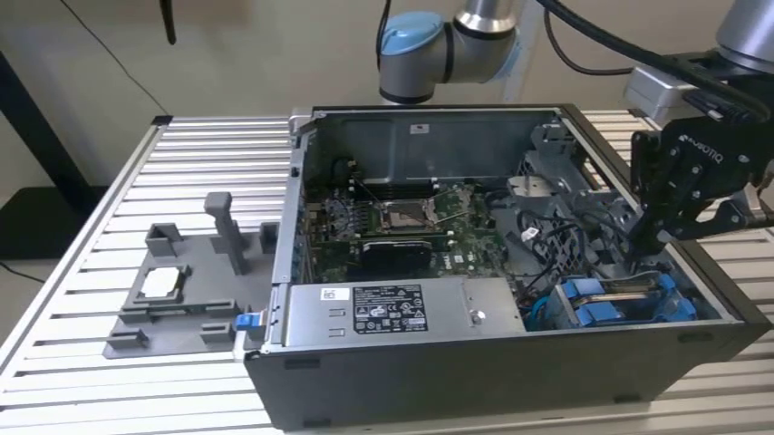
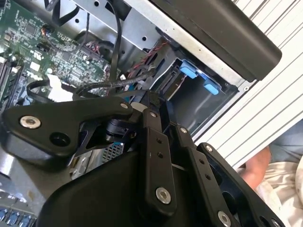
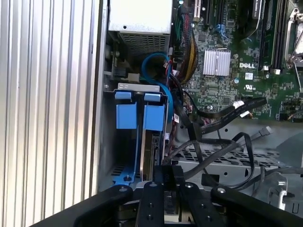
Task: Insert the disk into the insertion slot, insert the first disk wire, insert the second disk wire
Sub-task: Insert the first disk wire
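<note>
Fingers (image 3: pixel 152 196) nearly together, the gripper (image 3: pixel 168 174) hangs by the disk (image 3: pixel 150 146) in the insertion slot (image 3: pixel 107 142), black cables (image 3: pixel 227 107) crowding close beside

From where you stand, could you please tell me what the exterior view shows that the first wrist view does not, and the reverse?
Exterior view: the grey fixture plate on the slatted table at the exterior view's left, and the arm's blue-capped joint. First wrist view: a silver finned heatsink on the motherboard and a bundle of coloured wires beside the power-supply box. Both: the gripper, the blue carrier frames in the insertion slot, the motherboard and the power-supply box.
</note>
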You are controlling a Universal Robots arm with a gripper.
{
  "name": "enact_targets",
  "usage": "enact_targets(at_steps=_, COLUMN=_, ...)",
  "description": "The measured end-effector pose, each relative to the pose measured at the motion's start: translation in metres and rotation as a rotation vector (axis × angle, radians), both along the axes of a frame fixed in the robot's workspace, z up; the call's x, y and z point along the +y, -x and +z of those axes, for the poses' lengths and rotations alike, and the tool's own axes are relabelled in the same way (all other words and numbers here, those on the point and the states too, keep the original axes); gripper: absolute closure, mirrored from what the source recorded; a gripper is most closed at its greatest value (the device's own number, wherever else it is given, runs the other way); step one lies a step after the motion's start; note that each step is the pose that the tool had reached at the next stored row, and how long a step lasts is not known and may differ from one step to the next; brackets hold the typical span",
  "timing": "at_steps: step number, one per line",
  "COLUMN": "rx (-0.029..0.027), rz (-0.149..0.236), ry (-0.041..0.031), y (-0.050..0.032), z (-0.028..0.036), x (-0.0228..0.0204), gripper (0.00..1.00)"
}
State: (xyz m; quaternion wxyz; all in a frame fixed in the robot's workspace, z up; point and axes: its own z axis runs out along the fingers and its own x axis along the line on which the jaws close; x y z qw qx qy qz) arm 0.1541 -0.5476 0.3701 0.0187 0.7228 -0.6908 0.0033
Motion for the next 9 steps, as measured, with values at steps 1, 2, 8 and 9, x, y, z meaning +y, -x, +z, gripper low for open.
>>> enact_targets(at_steps=1, rx=0.0, rz=-0.008, ry=0.0, y=-0.0001, z=-0.0005, x=0.0, gripper=0.81)
enact_targets(at_steps=2, rx=0.0001, rz=-0.019, ry=0.0001, y=-0.0003, z=-0.001, x=0.0, gripper=0.81)
enact_targets(at_steps=8, rx=0.0003, rz=-0.075, ry=0.0011, y=-0.0011, z=-0.0038, x=0.0, gripper=0.81)
enact_targets(at_steps=9, rx=0.0005, rz=-0.079, ry=0.0011, y=-0.0018, z=-0.0043, x=0.0, gripper=0.81)
